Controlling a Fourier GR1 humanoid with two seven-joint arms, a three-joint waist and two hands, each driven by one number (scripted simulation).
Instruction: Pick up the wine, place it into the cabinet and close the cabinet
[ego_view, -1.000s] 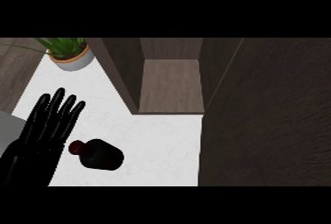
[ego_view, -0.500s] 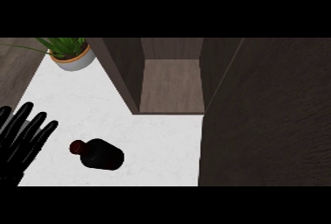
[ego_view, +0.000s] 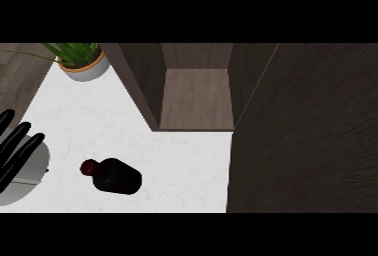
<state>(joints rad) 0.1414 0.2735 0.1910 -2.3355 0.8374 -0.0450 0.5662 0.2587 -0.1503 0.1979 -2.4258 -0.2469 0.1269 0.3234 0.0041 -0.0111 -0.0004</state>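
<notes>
The wine bottle (ego_view: 115, 175), dark with a reddish cap, stands on the white counter (ego_view: 103, 120) near its front, seen from above. My left hand (ego_view: 15, 145) shows at the view's left edge, fingers straight and spread, a little to the left of the bottle and not touching it. Its grey forearm (ego_view: 28, 175) lies just below the hand. The cabinet (ego_view: 196, 97) is open at the back, with a bare brown shelf inside. My right hand does not show.
The cabinet's dark door (ego_view: 310, 130) stands open and fills the right side. A potted plant (ego_view: 81, 60) sits at the counter's back left corner. The cabinet's left wall (ego_view: 140, 85) rises between plant and shelf.
My left hand has pulled back down and to the left, from beside the bottle to the view's edge, staying open. The bottle has not moved.
</notes>
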